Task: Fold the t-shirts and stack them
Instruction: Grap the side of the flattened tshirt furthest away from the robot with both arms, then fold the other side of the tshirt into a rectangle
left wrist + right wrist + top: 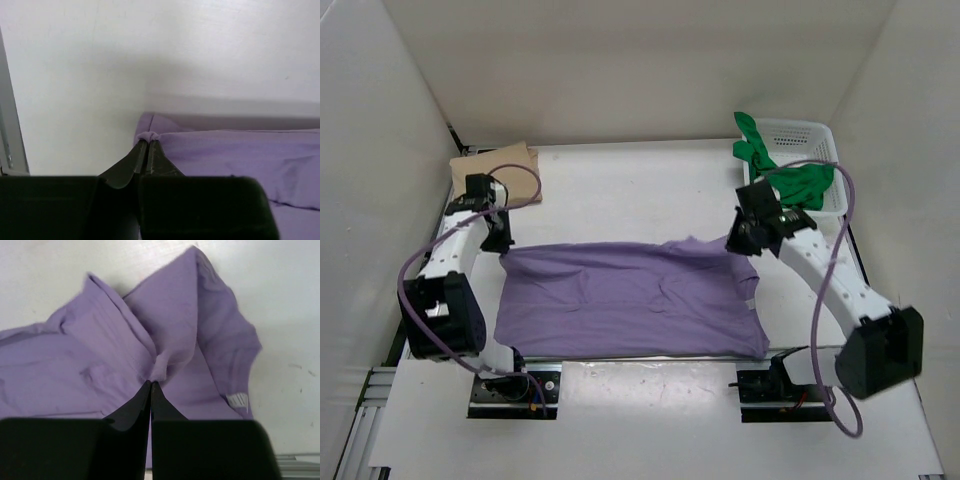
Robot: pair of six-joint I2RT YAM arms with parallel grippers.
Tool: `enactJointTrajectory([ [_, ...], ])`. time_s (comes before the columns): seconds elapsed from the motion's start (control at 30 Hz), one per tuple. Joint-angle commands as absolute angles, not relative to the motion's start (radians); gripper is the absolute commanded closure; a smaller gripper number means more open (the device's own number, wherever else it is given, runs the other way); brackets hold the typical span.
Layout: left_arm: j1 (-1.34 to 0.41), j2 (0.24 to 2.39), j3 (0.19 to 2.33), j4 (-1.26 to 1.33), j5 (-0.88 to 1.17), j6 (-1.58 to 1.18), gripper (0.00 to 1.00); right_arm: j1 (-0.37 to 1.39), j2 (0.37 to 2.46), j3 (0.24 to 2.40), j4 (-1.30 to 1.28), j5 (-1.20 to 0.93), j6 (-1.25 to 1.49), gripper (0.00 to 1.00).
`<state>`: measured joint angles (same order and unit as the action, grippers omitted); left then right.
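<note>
White-walled on three sides, the flat white table [620, 190] carries both arm bases at its near edge. Just beyond them a light purple short-sleeved cloth t-shirt [630, 300] lies spread sideways across the near half of the table, mostly flat, with a small white label [239, 400] showing near its right end. At the shirt's far left corner the left gripper [148, 144] is clenched on a small bunch of purple cloth. At the shirt's far right the right gripper [150, 384] is pinched tight on a raised fold of the same shirt, which peaks up around its tips. Farther back, a folded tan cloth t-shirt [500, 162] lies flat in the far left corner. In the far right corner a bright green cloth t-shirt [800, 182] lies crumpled in a white plastic mesh basket [800, 130], with part spilling over the left rim.
</note>
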<state>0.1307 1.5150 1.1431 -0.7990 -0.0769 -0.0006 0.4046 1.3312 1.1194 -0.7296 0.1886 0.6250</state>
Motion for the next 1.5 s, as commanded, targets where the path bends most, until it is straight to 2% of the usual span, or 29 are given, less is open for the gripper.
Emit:
enactJointTrajectory([
  [0.0,0.118,1.456,1.057,-0.792,-0.153,0.0,0.9,0.419,1.221,1.016,-0.733,0.207,0.676,1.0],
  [0.23,0.109,1.416,0.988,-0.782,-0.195,0.0,0.9,0.419,1.065,0.881,-0.764,0.273,0.704,1.0],
  [0.43,0.075,1.373,1.006,-0.782,-0.204,0.0,0.9,0.365,1.002,0.862,-0.793,0.282,0.715,1.0],
  [0.67,0.044,1.367,1.075,-0.758,-0.193,0.0,0.9,0.281,1.003,0.876,-0.767,0.272,0.68,1.0],
  [0.93,0.035,1.419,1.193,-0.749,-0.204,0.0,0.9,0.261,1.054,0.943,-0.756,0.279,0.646,1.0],
  [1.47,0.012,1.203,0.784,-0.749,-0.227,0.0,0.9,0.291,0.942,0.724,-0.785,0.192,0.715,1.0],
])
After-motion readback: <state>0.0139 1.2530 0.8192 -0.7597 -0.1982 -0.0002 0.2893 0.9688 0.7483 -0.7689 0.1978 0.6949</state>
